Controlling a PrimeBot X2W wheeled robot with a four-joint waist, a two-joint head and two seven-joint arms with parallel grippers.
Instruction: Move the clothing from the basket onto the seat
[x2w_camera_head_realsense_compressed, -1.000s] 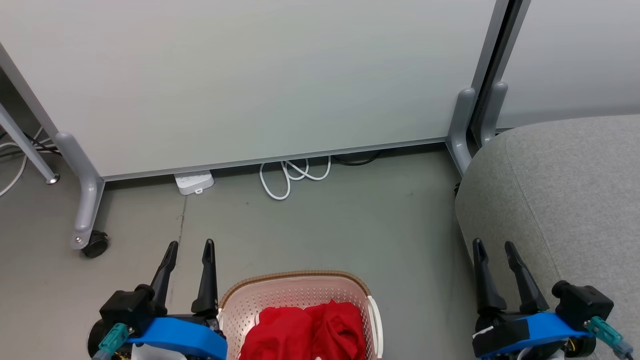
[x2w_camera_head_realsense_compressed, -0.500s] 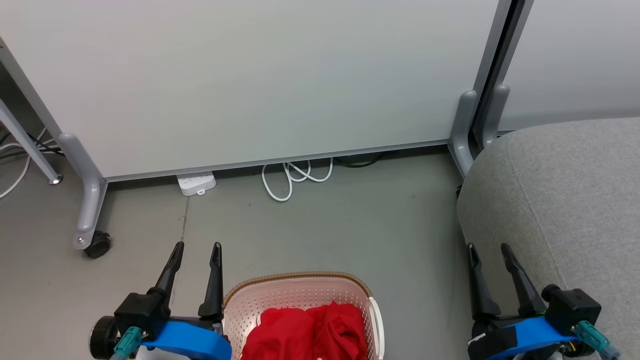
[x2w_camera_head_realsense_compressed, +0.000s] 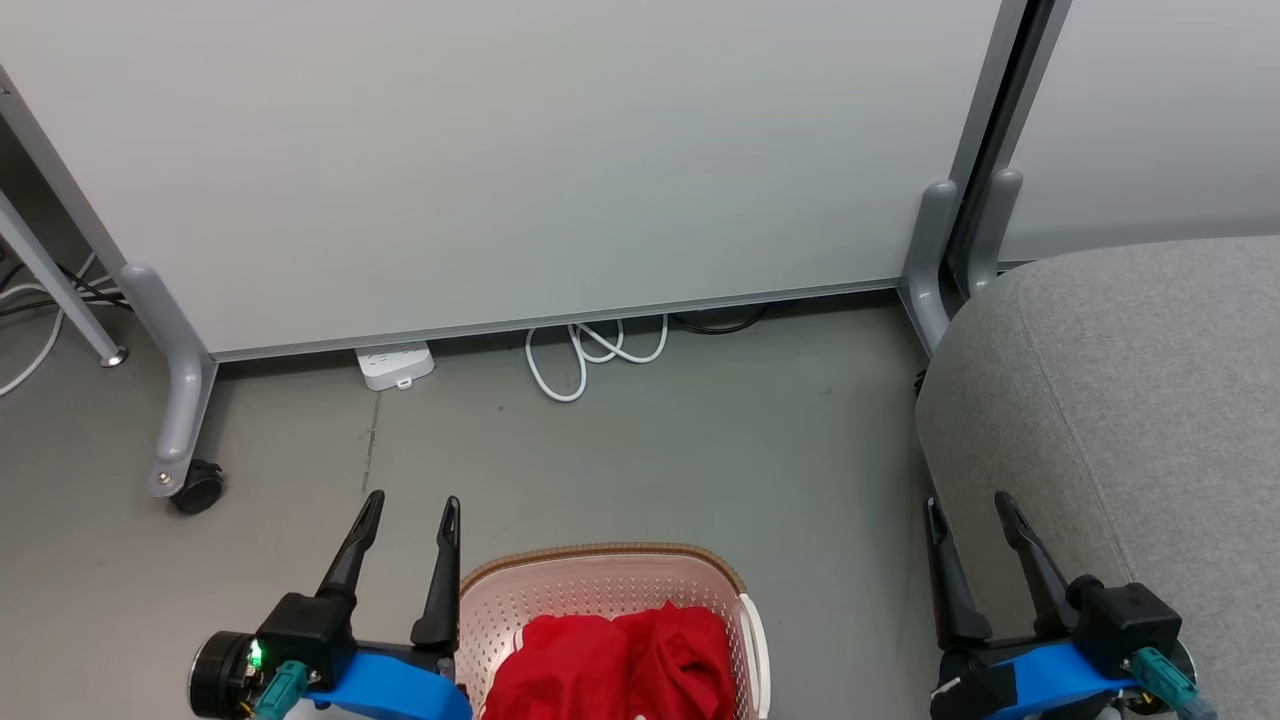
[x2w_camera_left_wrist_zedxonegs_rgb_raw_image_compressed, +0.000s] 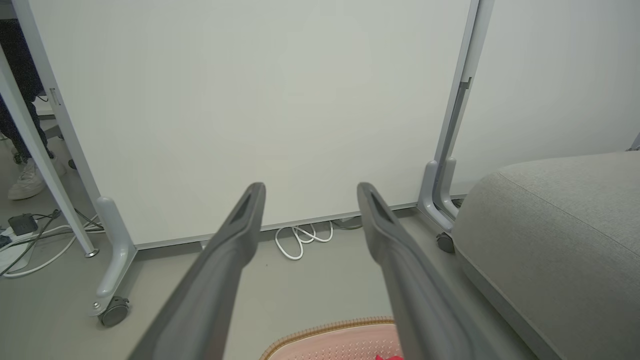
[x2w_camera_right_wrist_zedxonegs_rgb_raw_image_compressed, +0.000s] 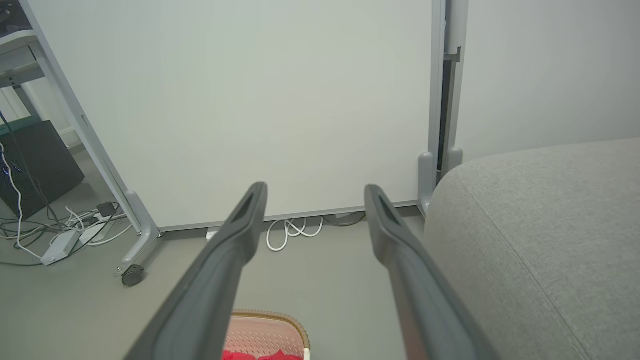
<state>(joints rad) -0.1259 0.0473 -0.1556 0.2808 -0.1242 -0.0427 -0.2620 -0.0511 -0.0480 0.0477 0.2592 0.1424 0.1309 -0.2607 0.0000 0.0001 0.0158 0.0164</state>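
Note:
Red clothing (x2w_camera_head_realsense_compressed: 615, 665) lies bunched in the cream basket (x2w_camera_head_realsense_compressed: 560, 590) with a brown rim, at the bottom centre of the head view. The basket's rim (x2w_camera_left_wrist_zedxonegs_rgb_raw_image_compressed: 325, 334) also shows low in the left wrist view, and the basket (x2w_camera_right_wrist_zedxonegs_rgb_raw_image_compressed: 265, 330) with a bit of red clothing (x2w_camera_right_wrist_zedxonegs_rgb_raw_image_compressed: 260, 356) shows low in the right wrist view. The grey seat (x2w_camera_head_realsense_compressed: 1130, 400) fills the right side. My left gripper (x2w_camera_head_realsense_compressed: 413, 504) stands open just left of the basket, holding nothing. My right gripper (x2w_camera_head_realsense_compressed: 968, 506) stands open beside the seat's front edge, also holding nothing.
A pale partition panel (x2w_camera_head_realsense_compressed: 500, 150) on grey wheeled legs (x2w_camera_head_realsense_compressed: 180, 420) stands behind the basket. A white power strip (x2w_camera_head_realsense_compressed: 397, 364) and a coiled white cable (x2w_camera_head_realsense_compressed: 590, 352) lie on the floor at its foot. A person's shoe (x2w_camera_left_wrist_zedxonegs_rgb_raw_image_compressed: 27, 180) shows past the panel's left edge.
Both grippers have drawn in toward the basket and slightly down the head view. The view itself has shifted a little. Both stay open.

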